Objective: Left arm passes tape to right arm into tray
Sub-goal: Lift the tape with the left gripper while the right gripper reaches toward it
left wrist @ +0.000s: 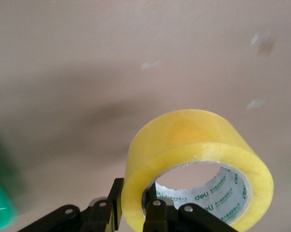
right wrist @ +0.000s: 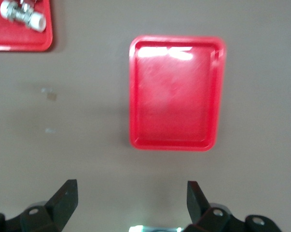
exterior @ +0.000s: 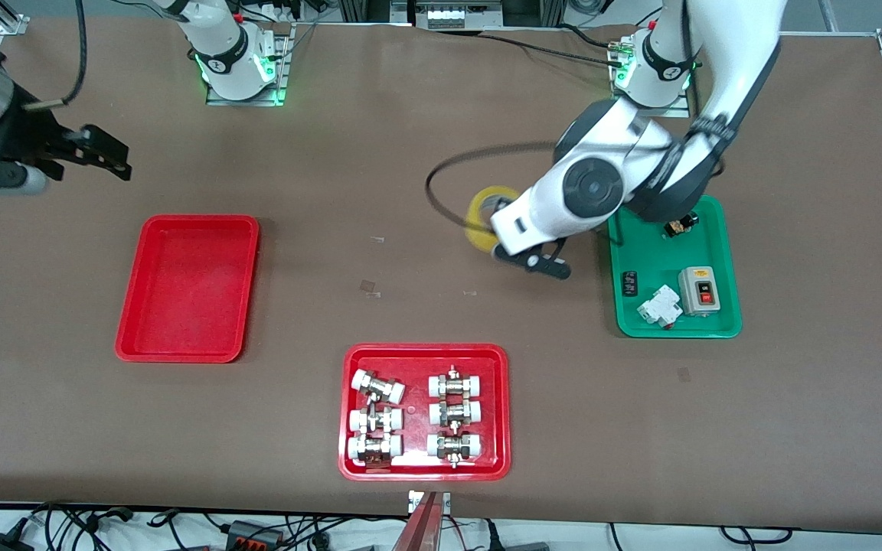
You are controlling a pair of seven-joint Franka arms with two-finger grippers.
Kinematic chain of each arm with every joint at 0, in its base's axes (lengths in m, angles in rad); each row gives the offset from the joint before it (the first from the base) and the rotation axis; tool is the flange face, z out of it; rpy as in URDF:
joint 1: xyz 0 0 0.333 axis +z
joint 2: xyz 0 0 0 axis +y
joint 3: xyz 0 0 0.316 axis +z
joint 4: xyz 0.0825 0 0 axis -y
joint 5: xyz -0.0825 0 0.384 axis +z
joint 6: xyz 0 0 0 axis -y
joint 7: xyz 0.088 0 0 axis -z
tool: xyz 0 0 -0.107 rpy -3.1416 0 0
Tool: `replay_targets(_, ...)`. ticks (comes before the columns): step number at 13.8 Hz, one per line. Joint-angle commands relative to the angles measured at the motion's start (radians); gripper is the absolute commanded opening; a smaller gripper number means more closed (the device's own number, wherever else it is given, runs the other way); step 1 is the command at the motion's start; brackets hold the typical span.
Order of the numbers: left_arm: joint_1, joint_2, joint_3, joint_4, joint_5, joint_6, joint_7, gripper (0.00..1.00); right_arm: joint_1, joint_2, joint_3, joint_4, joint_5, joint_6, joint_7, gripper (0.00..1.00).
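My left gripper [exterior: 499, 243] is shut on the yellow tape roll [exterior: 481, 220], with one finger outside the ring and one inside its hole. It holds the roll above the table's middle, beside the green tray. In the left wrist view the tape [left wrist: 198, 154] fills the space at the gripper [left wrist: 134, 200]. My right gripper [exterior: 108, 157] is open and empty, up over the table at the right arm's end. The empty red tray [exterior: 188, 287] lies below it, nearer to the front camera. The right wrist view shows this tray [right wrist: 176, 92] ahead of the open gripper [right wrist: 131, 193].
A red tray of white-capped metal fittings [exterior: 349, 413] lies near the table's front edge and shows in a corner of the right wrist view [right wrist: 20, 44]. A green tray [exterior: 644, 256] with switches lies under the left arm. Small tape marks dot the table's middle.
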Motion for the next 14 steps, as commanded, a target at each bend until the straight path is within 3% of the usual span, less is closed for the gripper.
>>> replay_targets(1, -0.058, 0.116, -0.007, 0.129, -0.083, 0.079, -0.129, 0.01, -0.004, 0.045, 0.001, 0.006, 0.142, -0.033, -0.035, 1.0)
replay_targets(7, -0.123, 0.179, -0.004, 0.107, -0.259, 0.479, -0.27, 0.0, 0.002, 0.194, 0.004, 0.006, 0.469, 0.13, -0.071, 1.0)
replay_targets(10, -0.17, 0.2, -0.002, 0.11, -0.397, 0.625, -0.351, 0.0, 0.022, 0.283, 0.004, 0.006, 0.564, 0.246, -0.202, 1.0)
replay_targets(14, -0.217, 0.24, -0.002, 0.11, -0.428, 0.806, -0.478, 0.01, 0.079, 0.384, 0.004, 0.004, 0.67, 0.42, -0.303, 1.0)
